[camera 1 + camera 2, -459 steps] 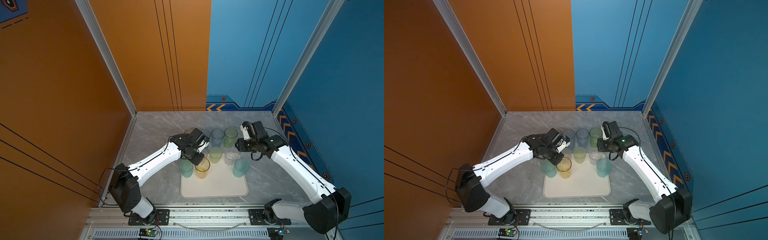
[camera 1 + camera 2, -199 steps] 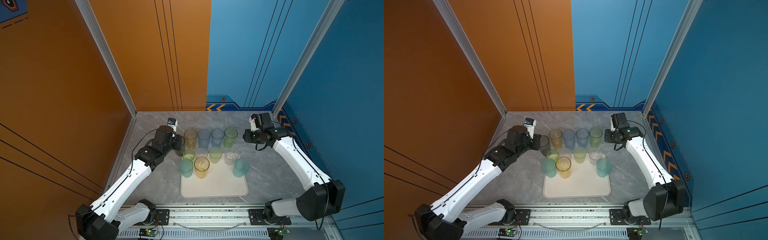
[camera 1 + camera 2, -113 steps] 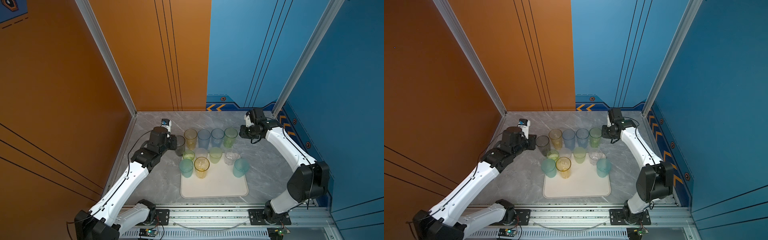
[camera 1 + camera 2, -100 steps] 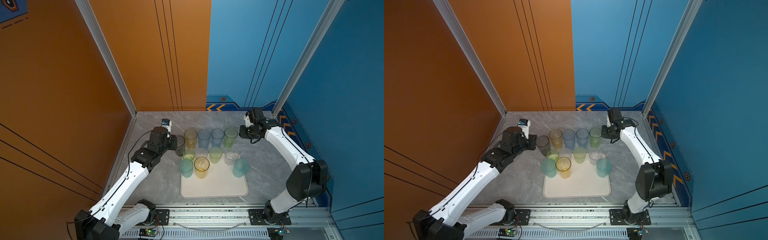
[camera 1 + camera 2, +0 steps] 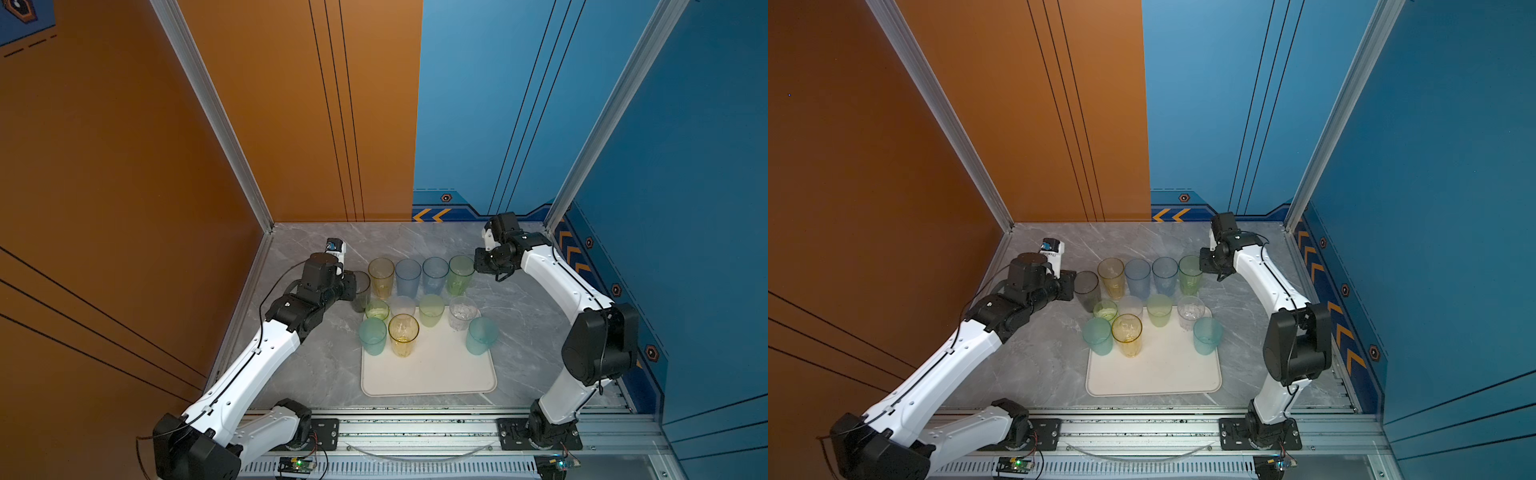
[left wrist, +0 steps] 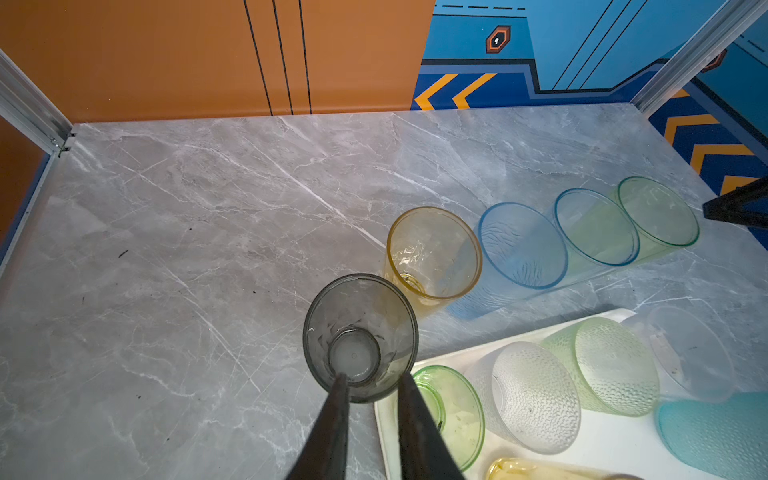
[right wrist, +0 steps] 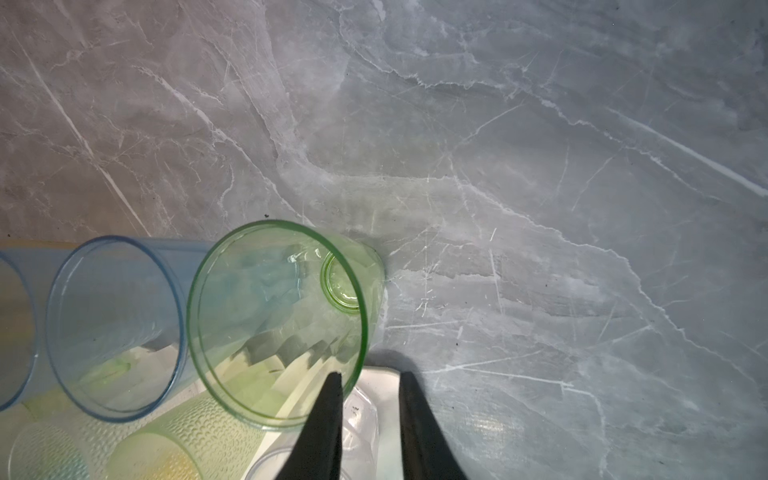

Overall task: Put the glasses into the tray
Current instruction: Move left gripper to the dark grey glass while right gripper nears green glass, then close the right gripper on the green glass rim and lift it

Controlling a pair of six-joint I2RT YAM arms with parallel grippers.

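Here, on a grey marble table [image 5: 316, 361], the left gripper [image 6: 372, 378] hovers short of a smoky grey glass [image 6: 357, 316], not touching its rim. A gap shows between the fingers. The glass stands upright on the marble, just beyond the far left corner of the cream-white tray [image 5: 428, 374] in both top views. On the opposite side, the right gripper [image 7: 370, 376] is still moving toward the rim of a tall green glass [image 7: 274, 324], fingers a little apart. Between these two, a tall yellow glass [image 5: 381, 276] and two blue glasses [image 5: 408, 276] complete a row of five on the marble behind the tray's far edge. Seven more glasses crowd the tray's far half, among them a yellow tumbler [image 5: 403, 336], a frosted clear glass [image 5: 402, 305] and a teal glass [image 5: 481, 336] near the right rim.
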